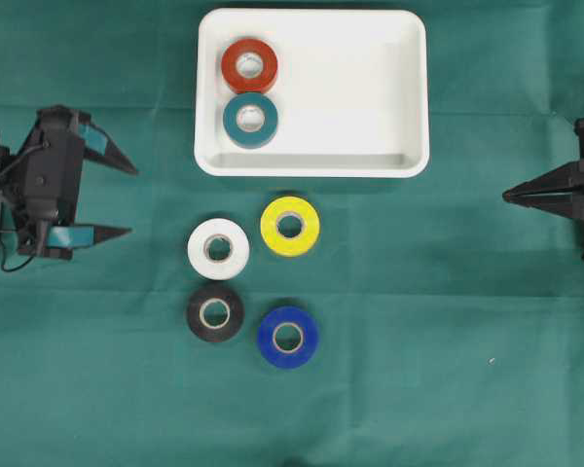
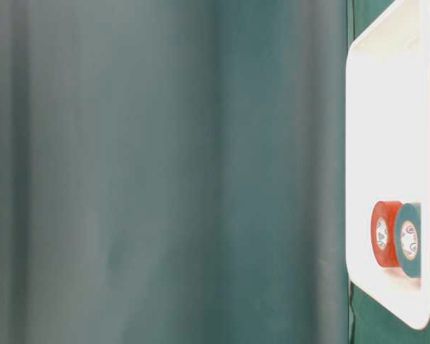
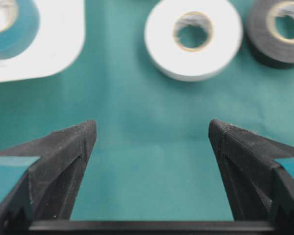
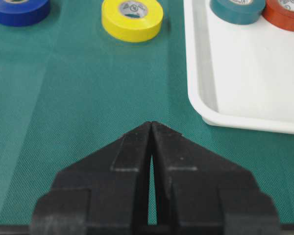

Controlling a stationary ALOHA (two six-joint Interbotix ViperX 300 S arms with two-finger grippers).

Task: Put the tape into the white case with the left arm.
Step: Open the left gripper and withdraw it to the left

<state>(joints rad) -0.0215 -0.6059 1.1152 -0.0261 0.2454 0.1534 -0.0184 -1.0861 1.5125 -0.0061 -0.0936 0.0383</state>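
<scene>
Left claw (image 1: 131,199) wide open, empty, at 9 o'clock of desk (image 1: 419,370). Right claw (image 1: 506,195) closed at 3. White case (image 1: 414,97) at 12 w/ red tape (image 1: 249,64) & teal tape (image 1: 250,120); white tape (image 1: 218,249) mid-desk.

Table-level view mostly blurred green, white case (image 2: 387,143) cut off at right, black roll (image 3: 279,29) cropped in left wrist cam, maybe half showing

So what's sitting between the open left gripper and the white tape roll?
Nothing: only bare green cloth lies between the left gripper and the white tape roll, clearest in the left wrist view.
</scene>
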